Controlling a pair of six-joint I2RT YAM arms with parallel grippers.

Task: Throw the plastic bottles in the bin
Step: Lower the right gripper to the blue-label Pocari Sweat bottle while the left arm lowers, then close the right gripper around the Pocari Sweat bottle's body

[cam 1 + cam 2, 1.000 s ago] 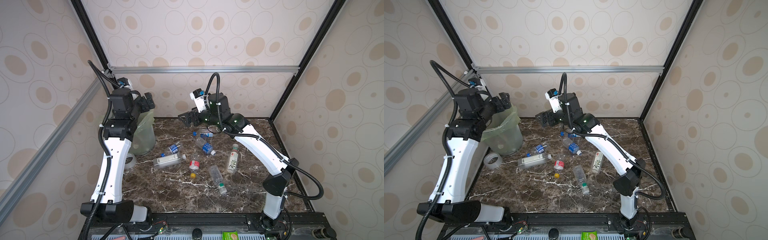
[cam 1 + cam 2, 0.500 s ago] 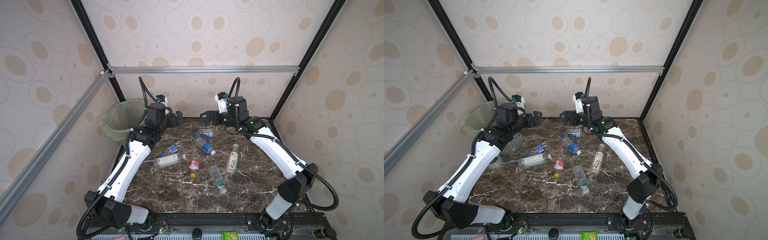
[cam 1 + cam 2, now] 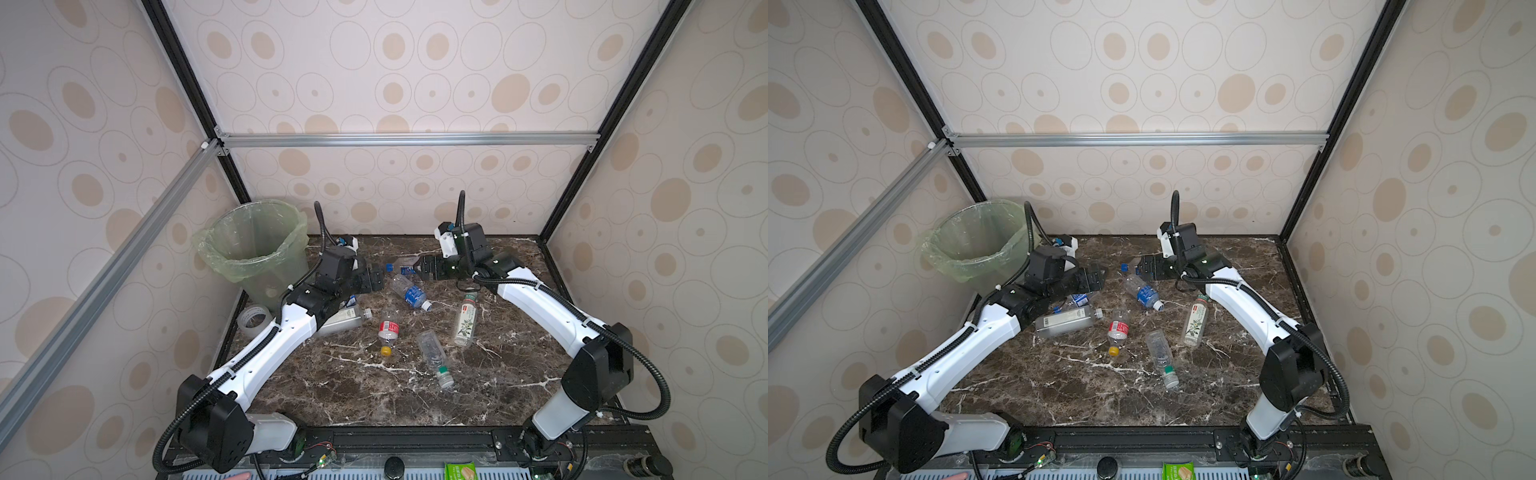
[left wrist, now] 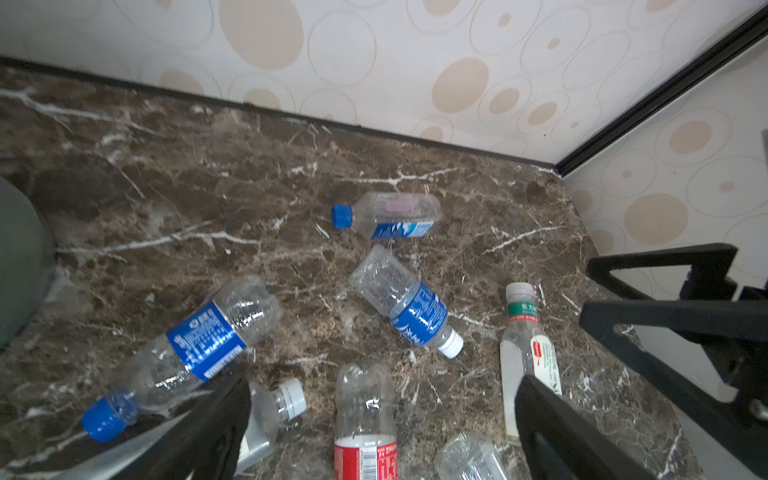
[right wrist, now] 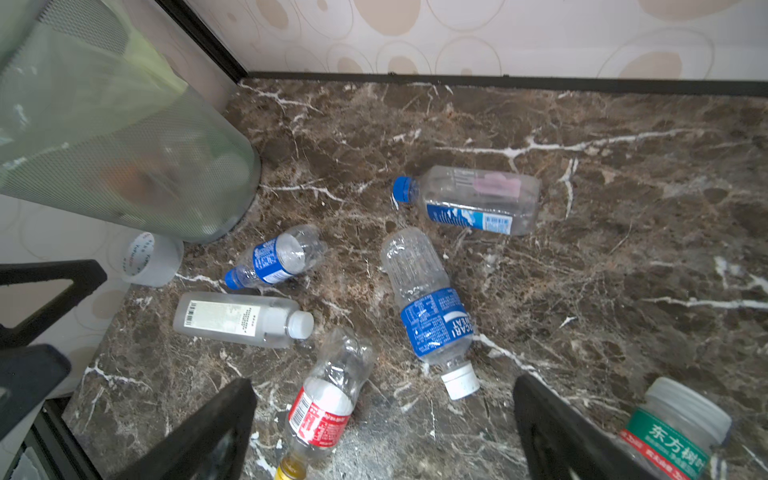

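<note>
Several plastic bottles lie on the marble table: a blue-capped square one (image 3: pixel 401 264), a blue-labelled one (image 3: pixel 411 293), a red-labelled one (image 3: pixel 388 330), a green-capped one (image 3: pixel 434 359) and a white-labelled one (image 3: pixel 466 320). The bin (image 3: pixel 216 257), lined with a pale green bag, stands at the back left. My left gripper (image 3: pixel 376 276) hangs open and empty just right of the bin. My right gripper (image 3: pixel 424 266) faces it, open and empty, beside the blue-capped bottle (image 5: pixel 469 199). In the wrist views the left gripper (image 4: pixel 382 384) and right gripper (image 5: pixel 384 384) each hover over the red-labelled bottle (image 5: pixel 328 399).
A clear tape roll (image 3: pixel 254 321) lies against the left wall in front of the bin. A flat white-labelled bottle (image 3: pixel 1065 321) and a small blue-labelled one (image 3: pixel 1077 299) lie partly under my left forearm. Walls close in the back and both sides.
My left gripper has swung away from above the bin, rightward and down toward the table. My right gripper has drawn back to the right and dropped lower. Both stayed open.
</note>
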